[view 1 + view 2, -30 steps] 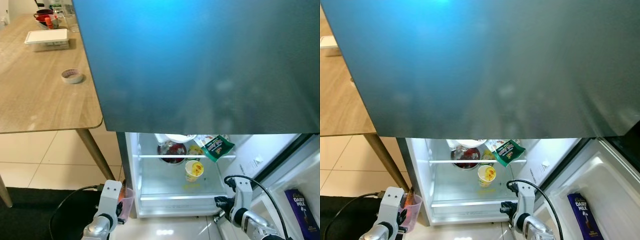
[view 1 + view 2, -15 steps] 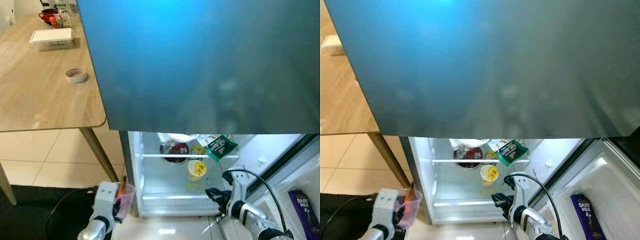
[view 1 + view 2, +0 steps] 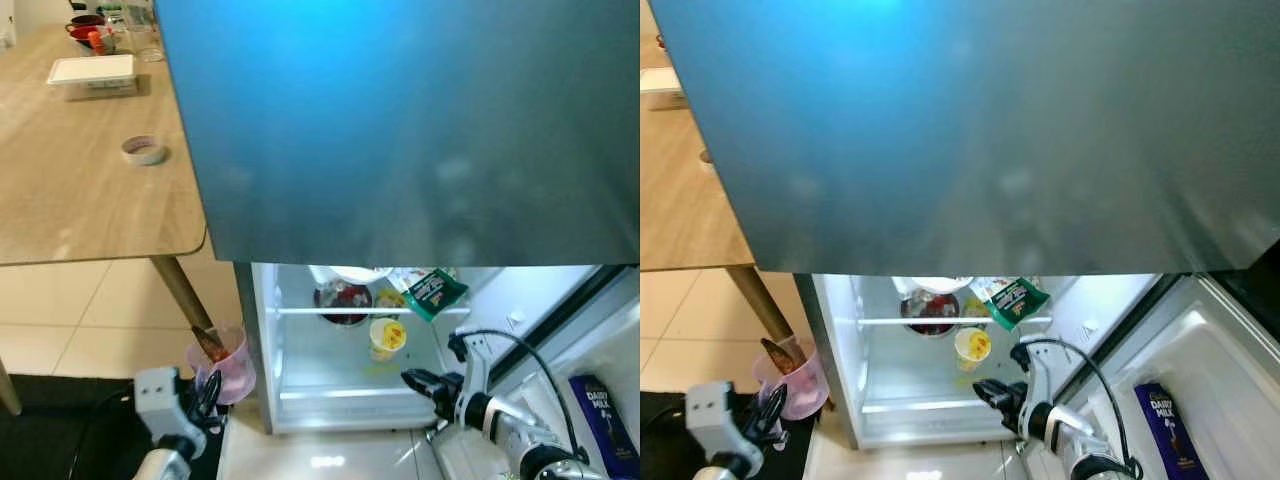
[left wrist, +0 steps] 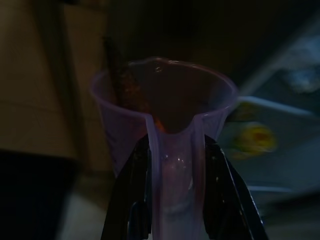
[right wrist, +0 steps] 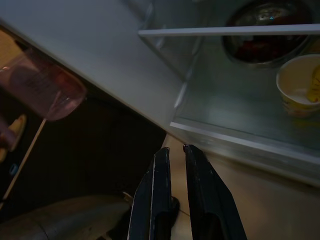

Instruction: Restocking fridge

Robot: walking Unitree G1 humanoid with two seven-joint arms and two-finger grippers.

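I have the left hand (image 4: 172, 200) clamped on the handle of a translucent pink measuring cup (image 3: 225, 362), its two black fingers (image 4: 131, 200) pressing the handle strip from either side. The cup sits upright just beyond the fingertips, with a dark reddish-brown item (image 4: 120, 80) leaning against its inner wall; I cannot tell what that item is. Hand and cup are low, outside the open fridge (image 3: 262, 340), next to its left wall and near the wooden surface's leg (image 3: 185, 295).

My right hand (image 5: 173, 148) hangs in front of the fridge's lowest ledge, fingers nearly together with only a slim gap, gripping nothing. Past its fingertips, on the bottom shelf, stands a yellow paper cup (image 3: 387, 336) with a printed label too small to read. Behind that, beneath the glass shelf (image 3: 330, 312), sits a metal bowl (image 3: 343, 301) of dark red food, and on the glass shelf a green snack packet (image 3: 435, 291) whose lettering I cannot make out, with a white dish (image 3: 355, 273) above them.

Off to the right of this hand, in the open door's bin, stands a purple Cadbury Dairy Milk bar (image 3: 1168, 430), the words "DAIRY MILK" legible.

Far from both hands, the wooden surface (image 3: 70, 200) carries a tape roll (image 3: 144, 150) and a white lidded container (image 3: 92, 75).
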